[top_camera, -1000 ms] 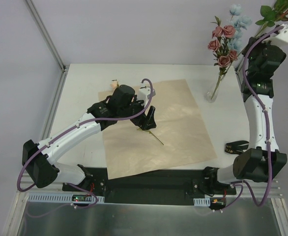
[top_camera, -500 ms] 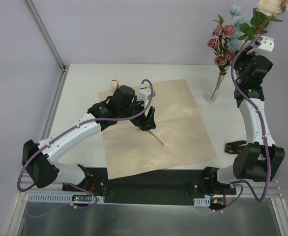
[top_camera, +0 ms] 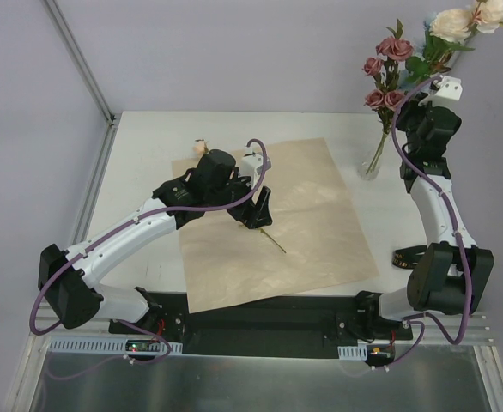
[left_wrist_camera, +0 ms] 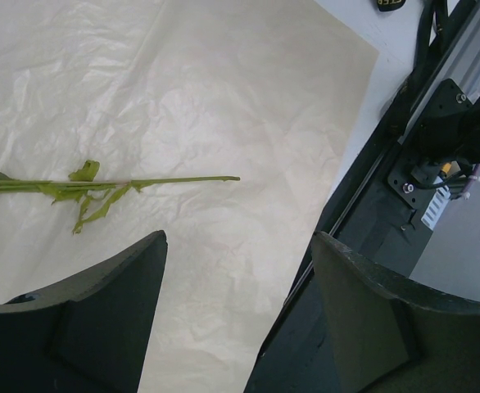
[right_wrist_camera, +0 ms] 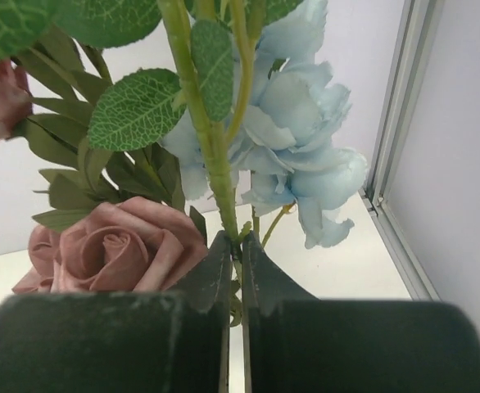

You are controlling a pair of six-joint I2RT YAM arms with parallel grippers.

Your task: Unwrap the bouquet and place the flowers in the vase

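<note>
While one spray hangs high beside the vase, another stem lies on the paper

Where the bench [top_camera: 148,137] reaches its far right corner, the small clear vase [top_camera: 372,163] stands upright with pink roses [top_camera: 387,51] rising from its neck. Just to the right of it, the right gripper [top_camera: 445,86] is raised well above the bench top, clenched on the green stem of a cream-rose spray [top_camera: 453,24] whose blooms top the whole scene. In the right wrist view the right gripper [right_wrist_camera: 233,246] has its jaws pinched tight on that stem [right_wrist_camera: 211,155], with a pink rose [right_wrist_camera: 121,246] to the left and a blue blossom [right_wrist_camera: 297,106] close behind. Whether the spray's lower end has reached the vase cannot be told, since the arm hides it.

Across the middle of the bench the tan paper [top_camera: 320,206] lies flat and unfolded. On it, towards the near edge, rests a loose stem [top_camera: 275,243], thin and green. The left gripper [top_camera: 258,206] hovers well above the paper with its jaws released and wide apart; from the left wrist the left gripper [left_wrist_camera: 238,239] holds nothing, and the loose stem [left_wrist_camera: 166,180] lies beyond the fingertips, apart from them. A peach rose [top_camera: 202,146] shows by the paper's far left corner, behind the left arm. Near the bench's right edge lies the black ribbon [top_camera: 413,255], off the paper
</note>
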